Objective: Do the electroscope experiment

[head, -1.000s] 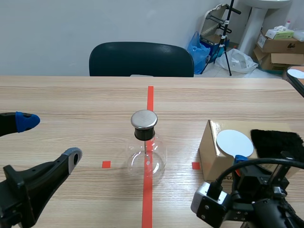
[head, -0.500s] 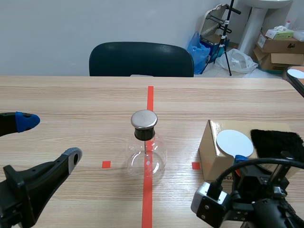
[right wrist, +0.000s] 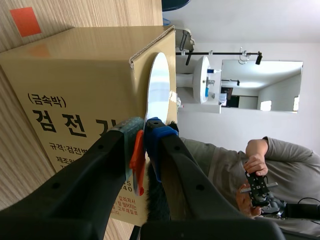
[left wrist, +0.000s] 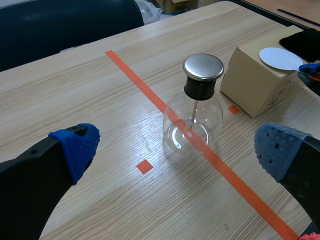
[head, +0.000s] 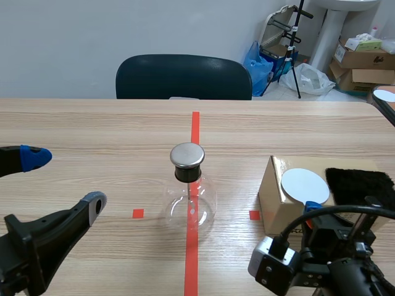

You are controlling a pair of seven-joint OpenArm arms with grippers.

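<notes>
**Scene view.** Left hand (head: pixel 63 180) is raised over the table (head: pixel 111 132), fingers spread wide, nothing between them. The electroscope flask (head: pixel 190 206), round clear glass with a metal cap (head: pixel 187 155), stands upright on the red tape line. It is ahead of this hand and to its right, and apart from it. Right hand (head: pixel 313 208) sits at the near face of a cardboard box (head: pixel 274 197). A white disc (head: pixel 304 184) and a black cloth (head: pixel 360 182) lie on the box top, just beyond that hand. A dark chair (head: pixel 183 76) stands across the table.

**Left wrist view.** Left hand (left wrist: pixel 176 147) is spread. The flask (left wrist: pixel 192 120) stands ahead of it, in line with the gap between the fingers, untouched. The box (left wrist: pixel 250 85) lies beyond the right finger, with the disc (left wrist: pixel 281 57) on top.

**Right wrist view.** Right hand (right wrist: pixel 141 134) is pinching a thin orange strip (right wrist: pixel 137 162), one pad on each face. The box (right wrist: pixel 75 75) is directly ahead. The disc (right wrist: pixel 159 85) shows edge-on just past the fingertips.
</notes>
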